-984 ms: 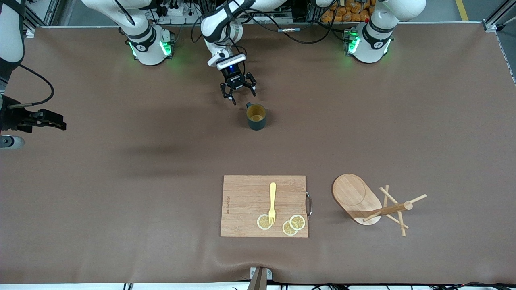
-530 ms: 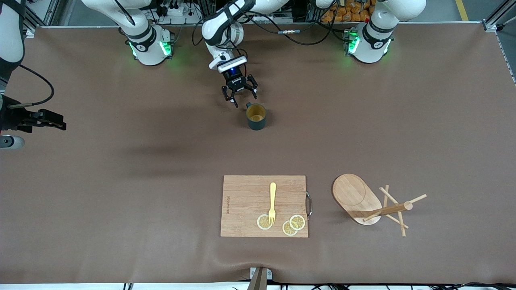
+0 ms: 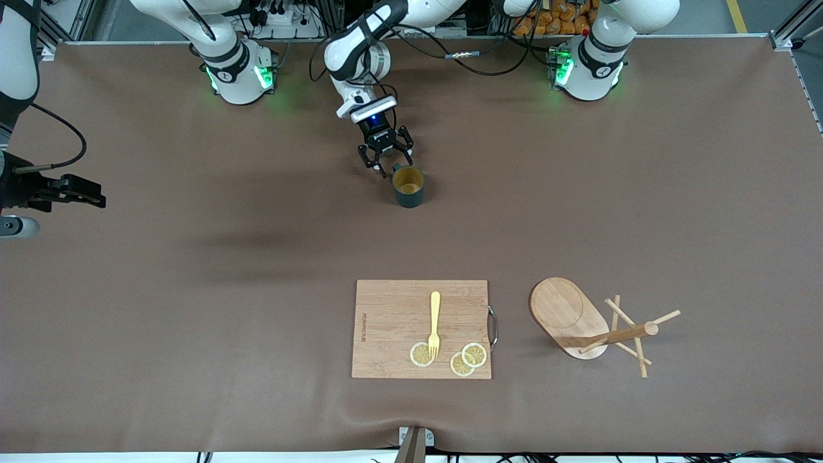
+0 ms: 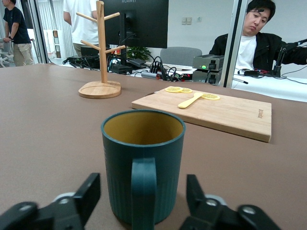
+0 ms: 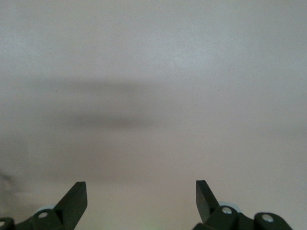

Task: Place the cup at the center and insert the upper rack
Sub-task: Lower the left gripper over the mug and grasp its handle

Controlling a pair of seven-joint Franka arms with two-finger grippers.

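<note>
Listing what we see: left gripper (image 3: pixel 386 161) fingers apart, straddling the teal cup's (image 3: pixel 408 186) handle, ungrasped; right gripper (image 5: pixel 141 201) spread wide, mostly cropped, holding nothing.

The cup (image 3: pixel 409 187) is dark teal with a ribbed outside and a yellowish-tan inside. The rack (image 3: pixel 595 326), lower right of the front view, is pale wood. The board (image 3: pixel 392 321) shows streaky light grain, a yellow fork (image 3: pixel 434 323) and what look like yellow lemon slices (image 3: pixel 467 359). The table (image 3: pixel 193 321) is brown.
</note>
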